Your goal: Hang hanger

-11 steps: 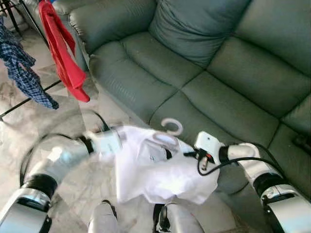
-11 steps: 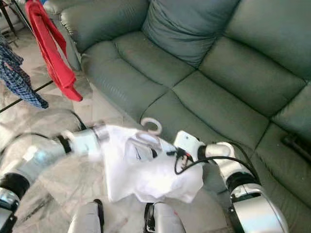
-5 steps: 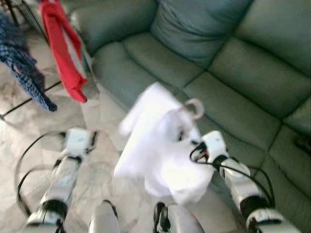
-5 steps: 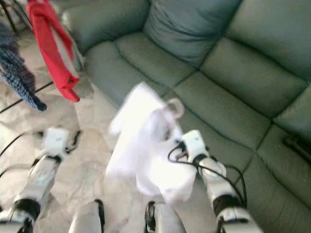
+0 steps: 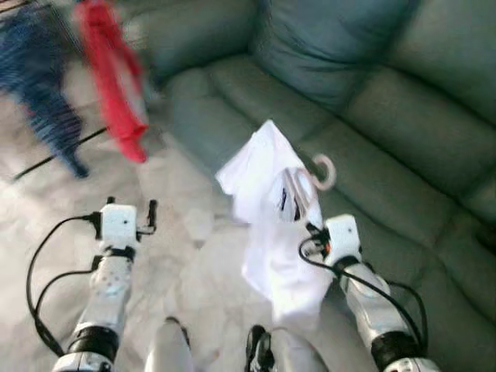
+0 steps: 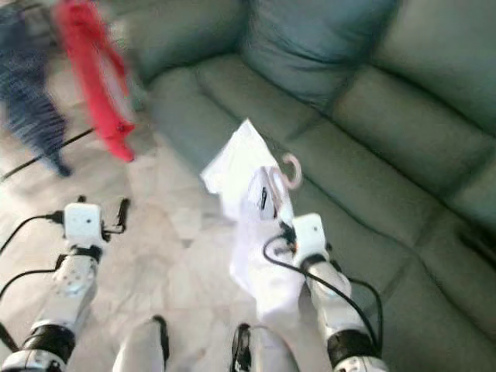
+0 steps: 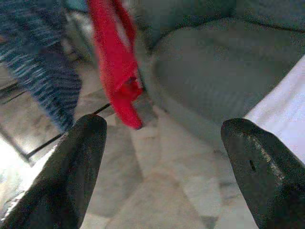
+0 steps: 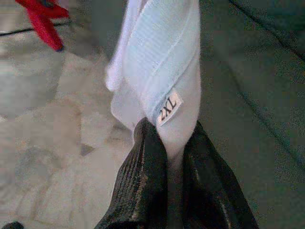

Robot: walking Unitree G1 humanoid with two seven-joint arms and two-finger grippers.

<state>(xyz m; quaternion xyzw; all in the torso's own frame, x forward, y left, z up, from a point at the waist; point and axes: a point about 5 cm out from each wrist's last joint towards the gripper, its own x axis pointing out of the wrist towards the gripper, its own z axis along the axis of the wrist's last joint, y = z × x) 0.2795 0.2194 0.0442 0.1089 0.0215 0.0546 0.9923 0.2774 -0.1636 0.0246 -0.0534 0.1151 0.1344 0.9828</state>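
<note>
A white shirt (image 5: 271, 225) hangs on a hanger whose pale hook (image 5: 323, 172) sticks out at its top, in front of the sofa. My right gripper (image 8: 169, 138) is shut on the shirt's collar fold, just below a "2XL" label (image 8: 170, 106), and holds the garment up above the floor. The hanger's body is partly hidden inside the cloth. My left gripper (image 5: 130, 208) is out to the left over the marble floor, apart from the shirt. It is open, with nothing between its black fingers (image 7: 78, 162).
A green leather sofa (image 5: 387, 116) with a loose cushion (image 5: 333, 39) spans the back and right. At the far left a red garment (image 5: 112, 85) and a blue plaid garment (image 5: 39, 93) hang from a dark rack. Marble floor (image 5: 194, 256) lies below my arms.
My left gripper let go of the white shirt and swung out to the left. The right gripper kept hold of the shirt, which now hangs narrow from it. The view has shifted.
</note>
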